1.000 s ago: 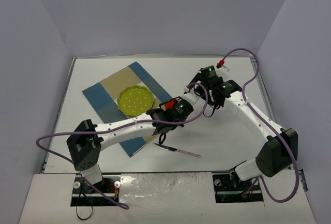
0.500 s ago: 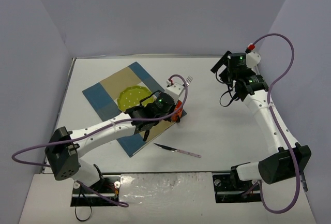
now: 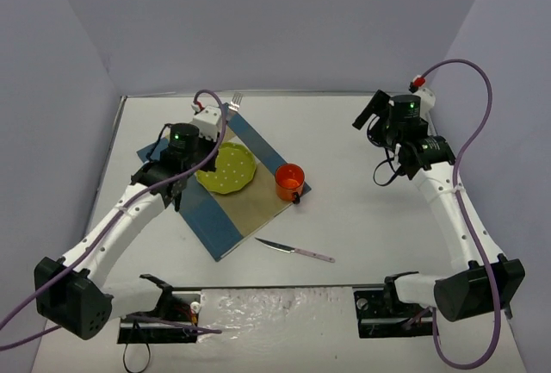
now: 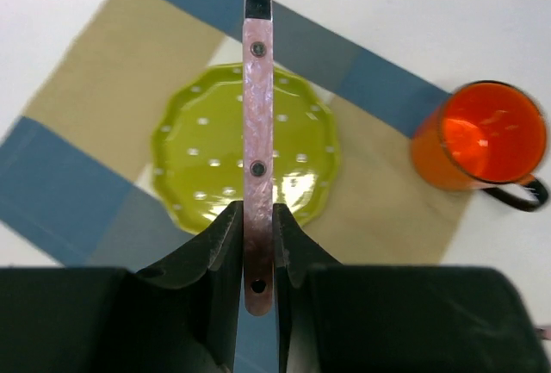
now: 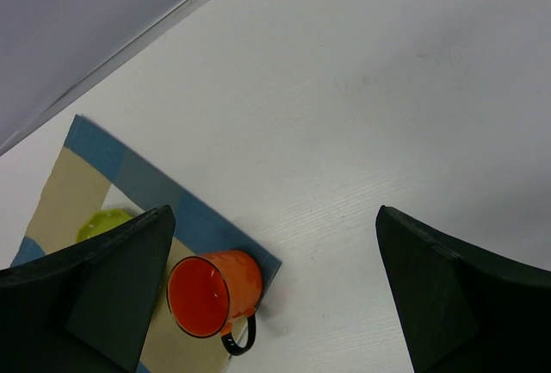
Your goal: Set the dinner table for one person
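Dinner table [image 3: 370,218]: lay flat and white under both arms.
Left gripper [image 4: 258,222]: fingers squeezed tight on the fork [image 4: 257,89] by its pink handle, over the green plate [image 4: 198,162].
Orange cup [image 3: 290,182]: sat on the placemat [image 3: 250,209], right of the plate.
Right gripper [image 5: 275,295]: fingers were wide apart, holding nothing, above the table.

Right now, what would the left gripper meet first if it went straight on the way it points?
Probably the green plate, on the placemat beyond the fork the left gripper holds; depth is unclear.
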{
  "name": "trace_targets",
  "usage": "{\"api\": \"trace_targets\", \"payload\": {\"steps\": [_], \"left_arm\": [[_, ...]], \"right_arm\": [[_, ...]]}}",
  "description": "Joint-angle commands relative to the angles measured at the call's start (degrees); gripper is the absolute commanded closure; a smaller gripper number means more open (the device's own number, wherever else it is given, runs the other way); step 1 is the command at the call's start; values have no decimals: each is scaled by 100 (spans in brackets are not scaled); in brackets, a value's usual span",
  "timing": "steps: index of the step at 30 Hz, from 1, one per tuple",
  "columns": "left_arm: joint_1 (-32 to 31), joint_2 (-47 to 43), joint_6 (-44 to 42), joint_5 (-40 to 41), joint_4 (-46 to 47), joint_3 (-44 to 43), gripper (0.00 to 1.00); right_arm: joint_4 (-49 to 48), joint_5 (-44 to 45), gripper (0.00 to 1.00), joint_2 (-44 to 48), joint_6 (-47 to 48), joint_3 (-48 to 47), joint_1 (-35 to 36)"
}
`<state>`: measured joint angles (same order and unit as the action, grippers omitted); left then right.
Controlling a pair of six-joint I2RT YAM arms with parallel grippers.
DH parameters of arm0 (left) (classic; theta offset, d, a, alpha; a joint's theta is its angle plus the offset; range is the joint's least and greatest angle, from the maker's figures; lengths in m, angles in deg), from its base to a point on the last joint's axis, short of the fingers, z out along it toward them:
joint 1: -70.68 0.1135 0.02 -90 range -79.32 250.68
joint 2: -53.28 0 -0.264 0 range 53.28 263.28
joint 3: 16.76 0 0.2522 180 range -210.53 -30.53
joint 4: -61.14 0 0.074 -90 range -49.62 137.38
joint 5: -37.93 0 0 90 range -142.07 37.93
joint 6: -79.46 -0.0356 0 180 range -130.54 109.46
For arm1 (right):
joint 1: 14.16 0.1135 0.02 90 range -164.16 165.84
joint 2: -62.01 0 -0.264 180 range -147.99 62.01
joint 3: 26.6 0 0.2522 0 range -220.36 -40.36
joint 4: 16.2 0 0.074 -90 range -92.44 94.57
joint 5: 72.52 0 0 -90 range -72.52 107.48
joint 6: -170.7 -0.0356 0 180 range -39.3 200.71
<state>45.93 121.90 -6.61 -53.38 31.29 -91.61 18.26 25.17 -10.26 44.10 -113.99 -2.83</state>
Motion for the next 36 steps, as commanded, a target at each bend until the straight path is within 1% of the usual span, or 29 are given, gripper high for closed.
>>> {"api": "trace_targets", "payload": {"steps": [1,5,10,14,20,24,36], "left_arm": [[821,110,-1464,-1068,121,-184,100],[1721,460,-2362,-1732,222,-239,100],[2405,1190,-3004,-2625,82,-874,100],[2448,1930,-3686,-2746,-246,-1331,100],[2808,2645,-4145,-2998,-315,-1643,100],[3067,3036,-4108,-3224,-80,-1719,100],[3245,3840,-4218,-3240,170,-2077,100]], "right_arm": [[-503,-466,0,156,255,194,-11],[-656,-624,0,213,386,376,-9],[-735,-779,0,130,510,437,-17],[-760,-910,0,45,594,428,-34],[-777,-998,0,-59,585,480,-140],[-768,-1068,1,-133,595,453,-214],[-767,-1271,2,-460,637,380,-281]]}}
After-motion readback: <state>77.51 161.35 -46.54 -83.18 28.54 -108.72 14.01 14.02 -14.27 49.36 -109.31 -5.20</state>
